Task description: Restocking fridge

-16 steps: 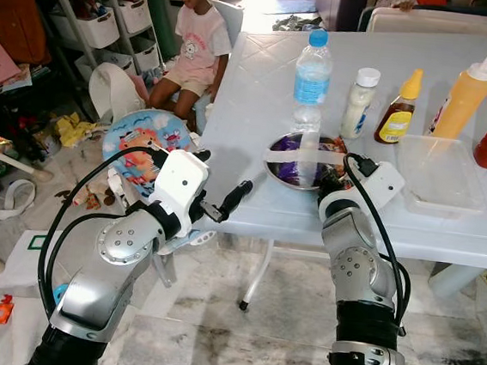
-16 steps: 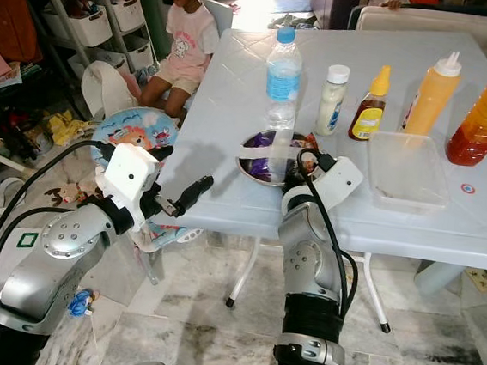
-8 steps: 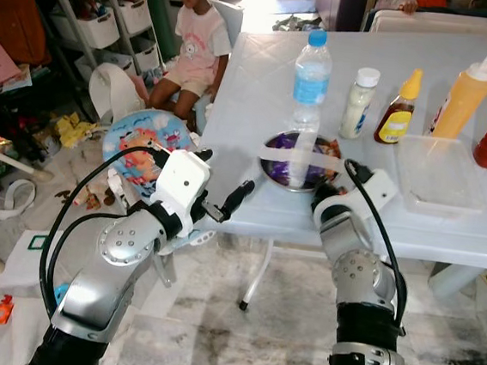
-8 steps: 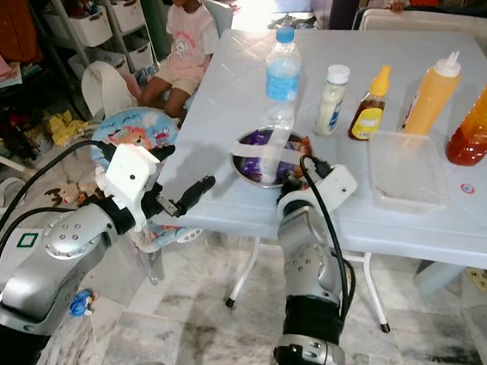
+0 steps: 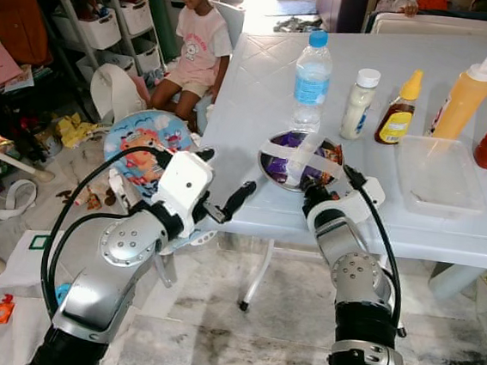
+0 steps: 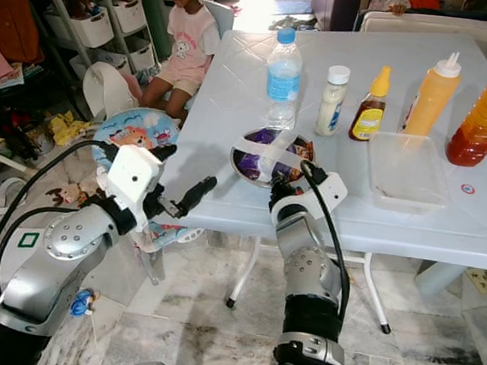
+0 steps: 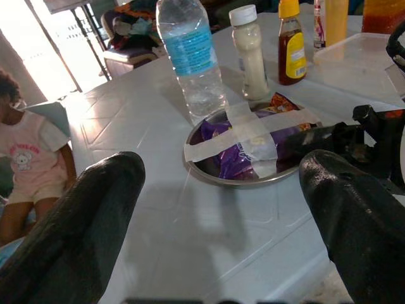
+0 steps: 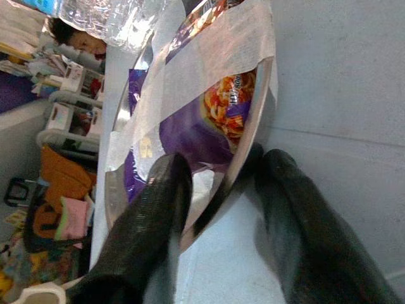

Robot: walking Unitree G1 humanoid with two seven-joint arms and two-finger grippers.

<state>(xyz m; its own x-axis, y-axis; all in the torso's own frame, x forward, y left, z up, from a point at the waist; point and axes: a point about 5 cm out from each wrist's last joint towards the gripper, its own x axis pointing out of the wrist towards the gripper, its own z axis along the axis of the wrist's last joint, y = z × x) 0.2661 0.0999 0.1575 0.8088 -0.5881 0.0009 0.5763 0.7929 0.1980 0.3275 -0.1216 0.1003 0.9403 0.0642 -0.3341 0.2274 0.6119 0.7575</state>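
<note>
At the centre of the head view, near the front edge of the white table [image 5: 262, 81], sits the metal bowl [image 5: 290, 159] of purple snack packets held under crossed tape, and the right gripper [image 5: 312, 187] is open around its near rim, one finger inside and one outside, so gripping looks like the next step. The left gripper [image 5: 224, 205] hovers wide open and empty off the table's left edge. Just behind the bowl stands a water bottle [image 5: 311, 79], with a white bottle [image 5: 358, 103], sauce bottles and a clear tub [image 5: 438, 174] to the right, crowding any lift.
</note>
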